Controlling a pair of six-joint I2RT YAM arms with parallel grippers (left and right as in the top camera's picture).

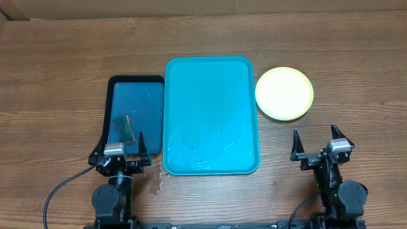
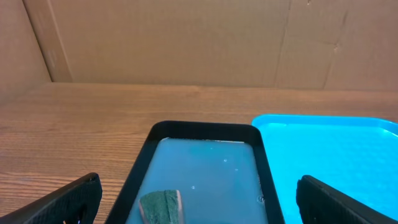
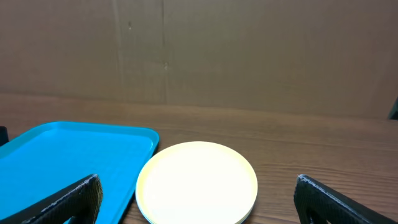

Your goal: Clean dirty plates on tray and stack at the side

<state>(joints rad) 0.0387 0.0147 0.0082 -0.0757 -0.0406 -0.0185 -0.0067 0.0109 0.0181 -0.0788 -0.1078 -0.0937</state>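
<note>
Tray bare, plates piled beside it: the last step looks done.
The plates [image 1: 284, 93] sit stacked on the counter [image 1: 57, 83] just right of the turquoise tray [image 1: 211, 114] (how many, I cannot count). The left claw [image 1: 123, 141] and right claw [image 1: 315, 137] are both spread wide and empty at the near edge. The sponge [image 1: 124, 129] lies in the navy tray [image 1: 135, 81]. The next move likely calls for no fresh grasp, only a check of the stack.

Setting: a robotics test bench, lab-type. I am mounted at the edge of a wood-grain table [image 1: 51, 76] walled by plain cardboard panels [image 2: 186, 37]. A black cable [image 1: 58, 189] loops from my left base [image 1: 111, 198].
</note>
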